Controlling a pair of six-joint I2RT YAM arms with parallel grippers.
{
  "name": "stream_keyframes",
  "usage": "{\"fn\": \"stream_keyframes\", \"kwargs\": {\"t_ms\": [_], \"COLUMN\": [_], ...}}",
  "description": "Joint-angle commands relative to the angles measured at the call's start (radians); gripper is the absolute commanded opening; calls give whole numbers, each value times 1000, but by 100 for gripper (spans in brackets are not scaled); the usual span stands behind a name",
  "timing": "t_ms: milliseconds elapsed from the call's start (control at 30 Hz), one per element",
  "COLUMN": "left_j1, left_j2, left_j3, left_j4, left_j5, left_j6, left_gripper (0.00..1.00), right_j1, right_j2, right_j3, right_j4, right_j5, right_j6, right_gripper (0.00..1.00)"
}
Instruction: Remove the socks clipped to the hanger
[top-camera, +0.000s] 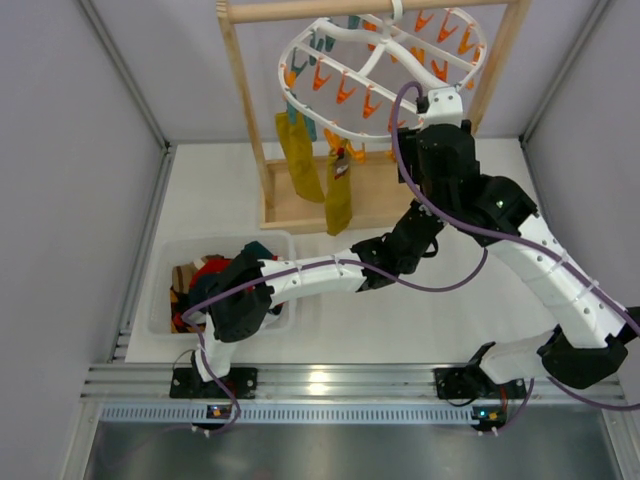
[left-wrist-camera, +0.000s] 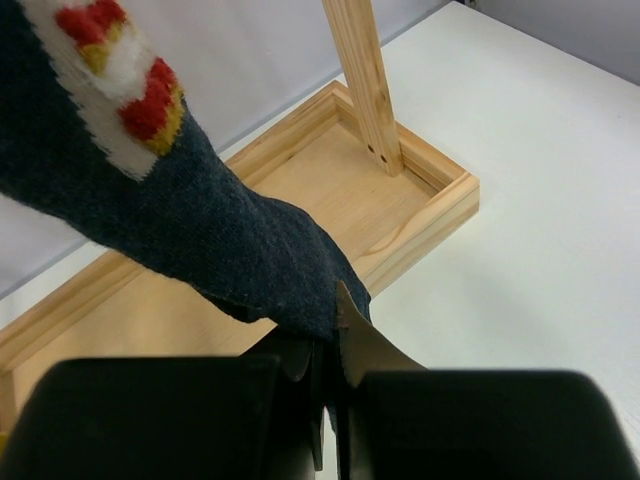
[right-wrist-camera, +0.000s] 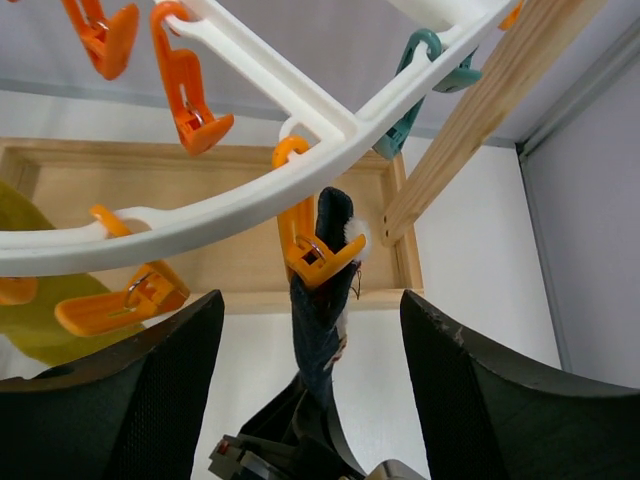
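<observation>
One navy sock: left gripper clamps lower end, holding tension; right gripper, jaws apart, frames orange peg, likely to pinch.

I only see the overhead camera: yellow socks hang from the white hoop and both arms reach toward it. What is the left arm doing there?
Observer: Its wrist camera shows the left jaws shut on the lower end of a dark navy sock with a red, white and yellow pattern.
Operator: Is that sock free?
Observer: No. The right wrist camera shows its top pinched in an orange peg on the hanger.
Operator: And the right arm?
Observer: The right jaws stand open either side of that peg, not touching it.
</observation>
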Motion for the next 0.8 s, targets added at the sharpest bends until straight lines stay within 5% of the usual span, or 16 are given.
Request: {"fn": "stream_keyframes", "kwargs": {"t_ms": [0, 233, 767], "left_j1": [-1, -3, -4], "left_j2": [-16, -12, -5], "left_j3": [39, 42, 46], "left_j4": [5, 7, 8], "left_j5": [26, 52, 97], "left_j6": [-25, -36, -39], "left_gripper": [0, 0, 0], "right_j1": [10, 8, 10], "right_j2": [-42, 24, 71], "right_j3": [-33, -2, -15], "right_j4": [100, 140, 263], "right_j5": [70, 137, 88], "right_j6": [28, 23, 32], "right_gripper": [67, 59, 58]}}
